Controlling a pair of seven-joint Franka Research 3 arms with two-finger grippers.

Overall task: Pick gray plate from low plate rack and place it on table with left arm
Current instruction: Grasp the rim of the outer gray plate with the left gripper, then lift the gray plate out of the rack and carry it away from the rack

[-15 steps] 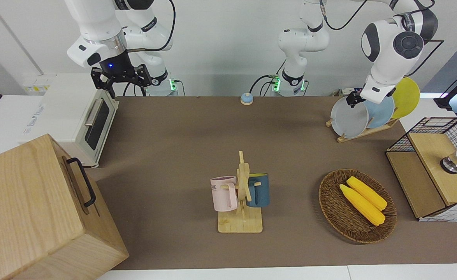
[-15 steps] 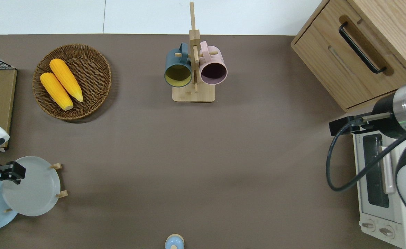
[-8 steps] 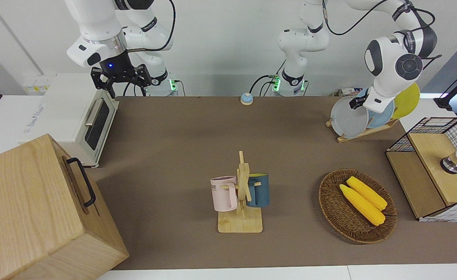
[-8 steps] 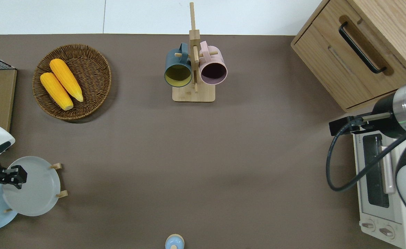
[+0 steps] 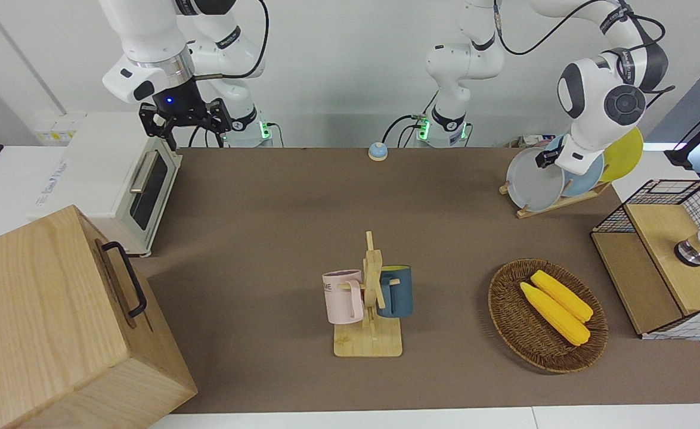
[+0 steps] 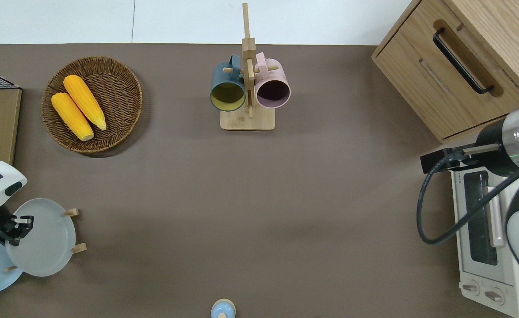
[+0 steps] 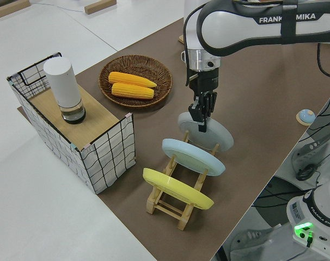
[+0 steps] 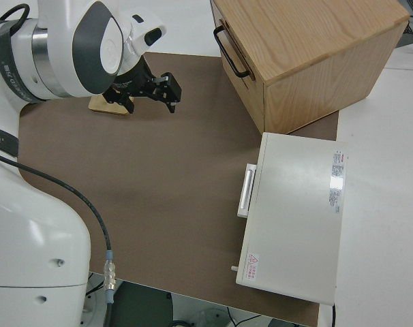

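Observation:
The gray plate (image 5: pixel 532 186) leans in the slot of the low plate rack (image 5: pixel 556 202) farthest from the light-blue and yellow plates, at the left arm's end of the table (image 5: pixel 278 208). It also shows in the overhead view (image 6: pixel 43 240) and the left side view (image 7: pixel 217 136). My left gripper (image 5: pixel 545 157) points down at the plate's upper rim (image 7: pixel 201 124), right against it. My right gripper (image 5: pixel 186 122) is parked and open.
A light-blue plate (image 5: pixel 585 173) and a yellow plate (image 5: pixel 624 149) stand in the same rack. A wicker basket (image 5: pixel 494 298) with two corn cobs, a wire basket shelf (image 5: pixel 654 250), a mug stand (image 5: pixel 371 342), a toaster oven (image 5: pixel 99 173) and a wooden cabinet (image 5: pixel 46 322) stand around the table.
My left gripper has come down onto the gray plate's upper rim. The plate stays in the rack. The right arm has not moved.

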